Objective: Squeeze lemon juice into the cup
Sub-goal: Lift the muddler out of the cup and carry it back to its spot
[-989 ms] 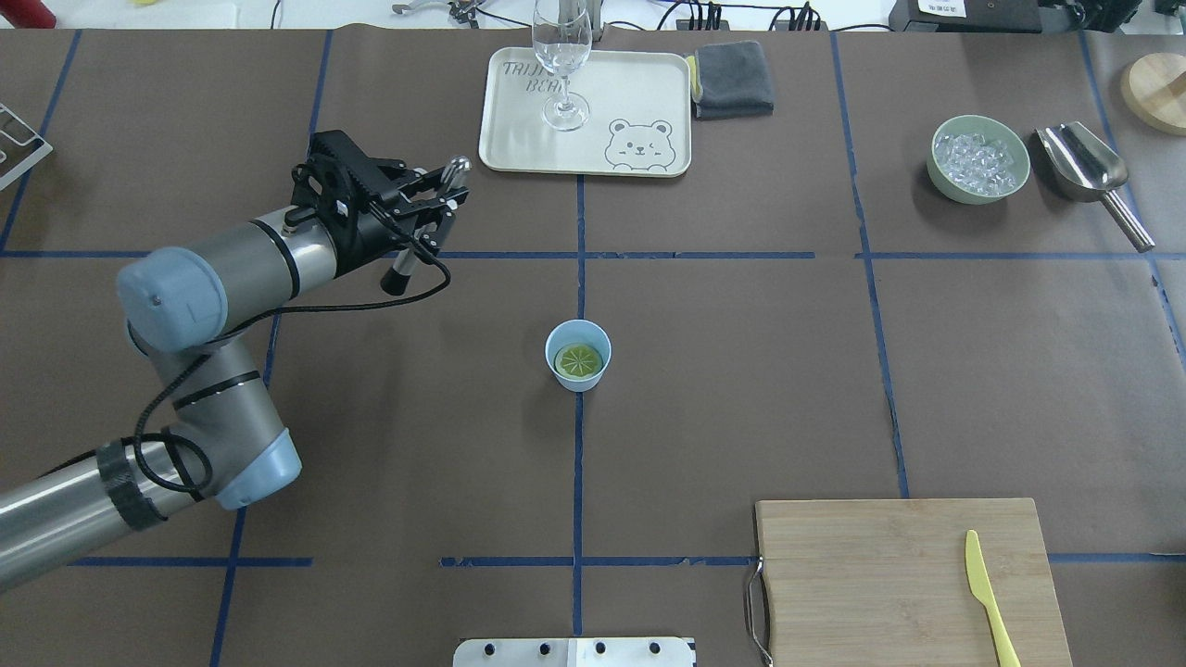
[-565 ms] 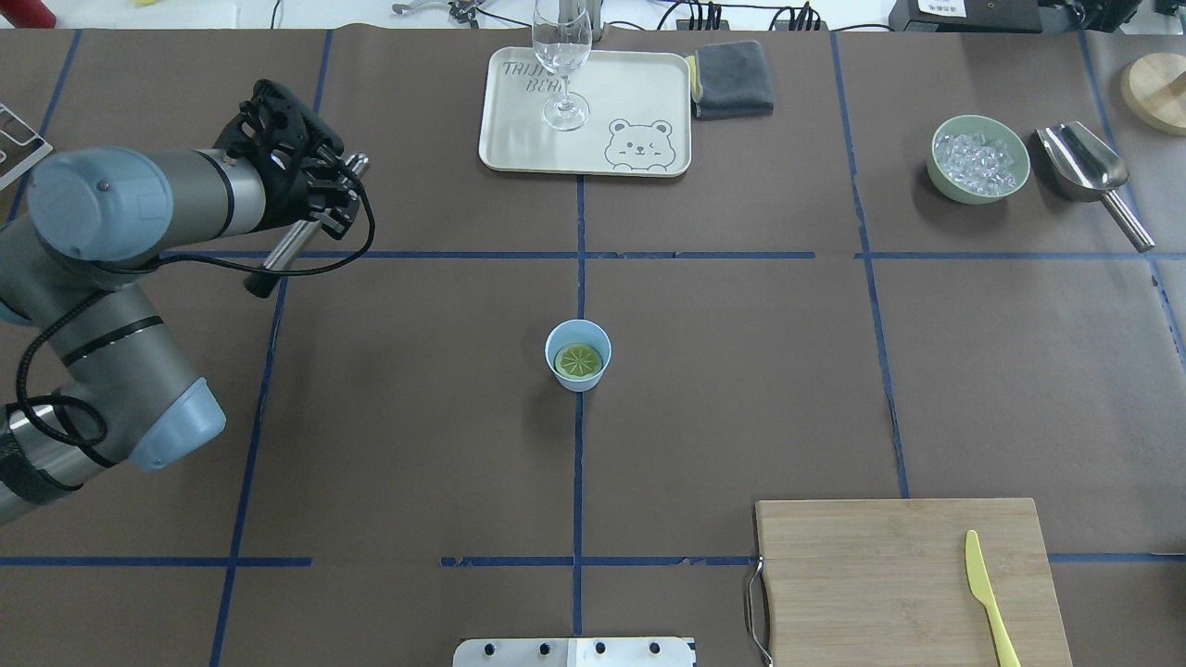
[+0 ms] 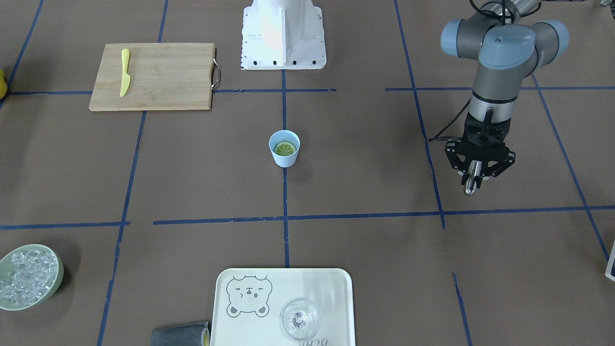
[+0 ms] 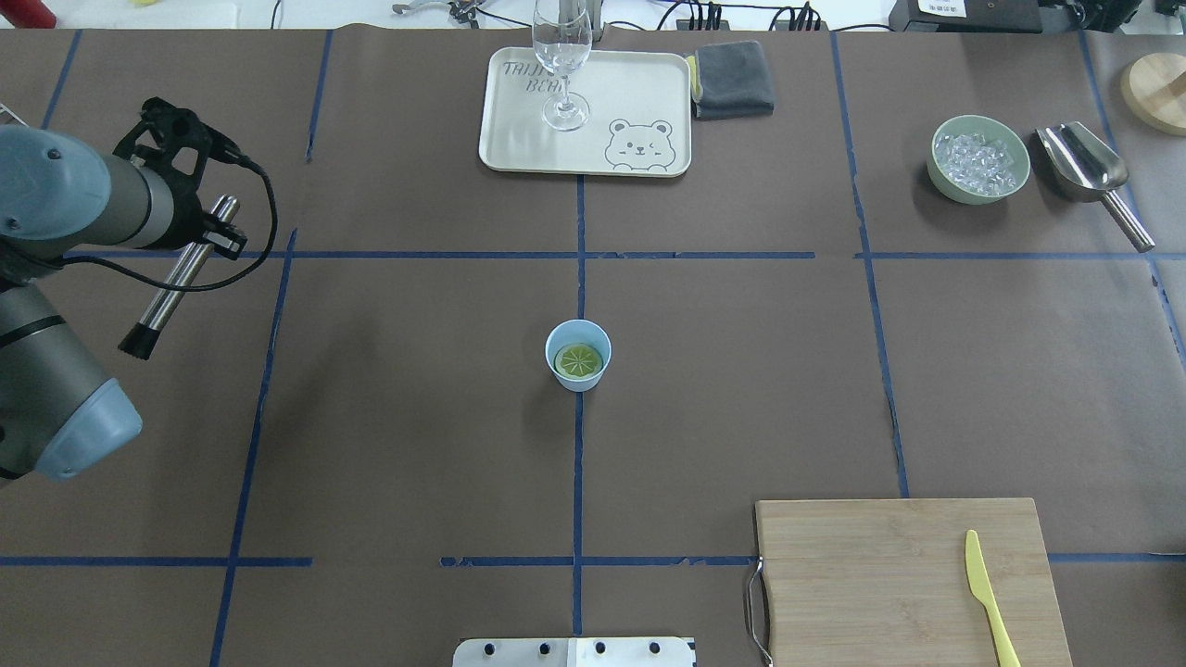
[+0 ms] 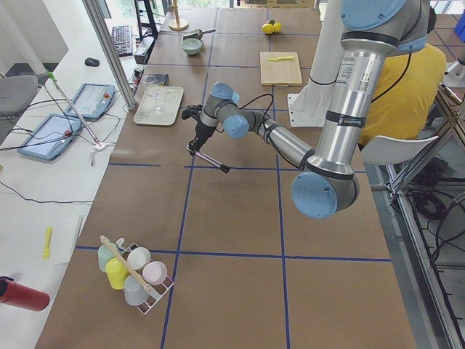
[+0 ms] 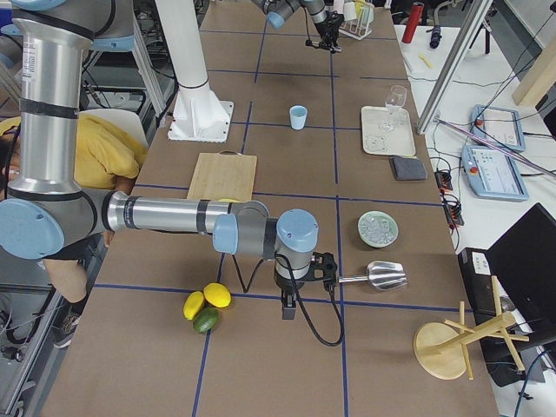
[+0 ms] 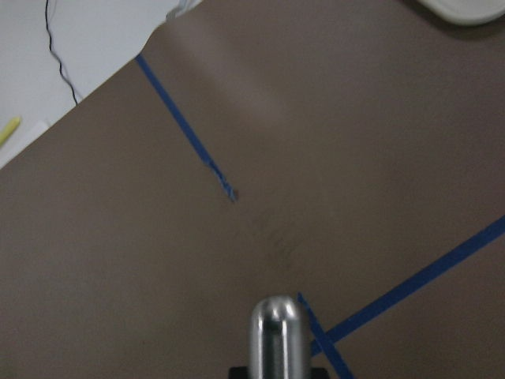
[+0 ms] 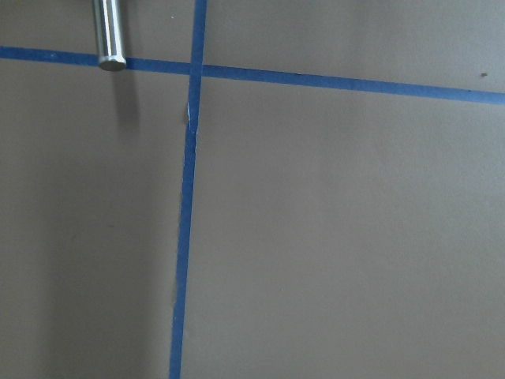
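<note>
lemon in cup, cut face up | left gripper clenched on metal muddler, well left of cup | right gripper: open, empty | placement done, pressing unconfirmed

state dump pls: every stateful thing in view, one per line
lemon: in the cup, cut face up
cup: upright, holding the lemon
left gripper: shut on metal rod
metal rod: held, tilted
right gripper: open, empty
wine glass: upright, empty, on tray
bowl: filled with ice
scoop: lying empty
</note>
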Available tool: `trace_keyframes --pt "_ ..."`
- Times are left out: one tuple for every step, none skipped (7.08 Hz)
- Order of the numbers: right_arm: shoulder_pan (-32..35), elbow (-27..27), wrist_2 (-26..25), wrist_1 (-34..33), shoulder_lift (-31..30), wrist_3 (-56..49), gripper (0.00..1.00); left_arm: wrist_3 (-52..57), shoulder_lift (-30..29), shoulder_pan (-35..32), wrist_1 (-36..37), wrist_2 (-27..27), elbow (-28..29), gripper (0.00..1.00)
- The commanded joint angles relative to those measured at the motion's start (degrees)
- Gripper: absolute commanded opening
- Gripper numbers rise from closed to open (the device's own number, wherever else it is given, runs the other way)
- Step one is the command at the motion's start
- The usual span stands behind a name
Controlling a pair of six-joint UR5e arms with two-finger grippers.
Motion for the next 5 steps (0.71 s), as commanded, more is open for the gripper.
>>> trace_keyframes --pt "0.0 -1.6 0.5 3.0 -0.3 0.0 1.00 -16.2 3.8 0.0 -0.5 -3.7 0.6 0.00" --pt "0.0 -1.4 0.5 3.0 -0.3 0.0 1.00 -18.4 3.8 0.3 -1.4 -4.3 2.1 0.00" --pt "0.0 -1.4 0.5 3.0 -0.3 0.0 1.00 -18.1 3.7 0.6 -1.5 -4.2 4.9 0.00" --pt "0.0 -1.4 0.5 3.5 -0.3 0.1 1.00 -18.0 3.0 0.7 -1.6 -4.2 6.4 0.00" --pt "0.0 -1.5 0.5 3.7 -0.3 0.1 1.00 -18.0 2.9 0.8 -1.5 -4.2 7.0 0.00"
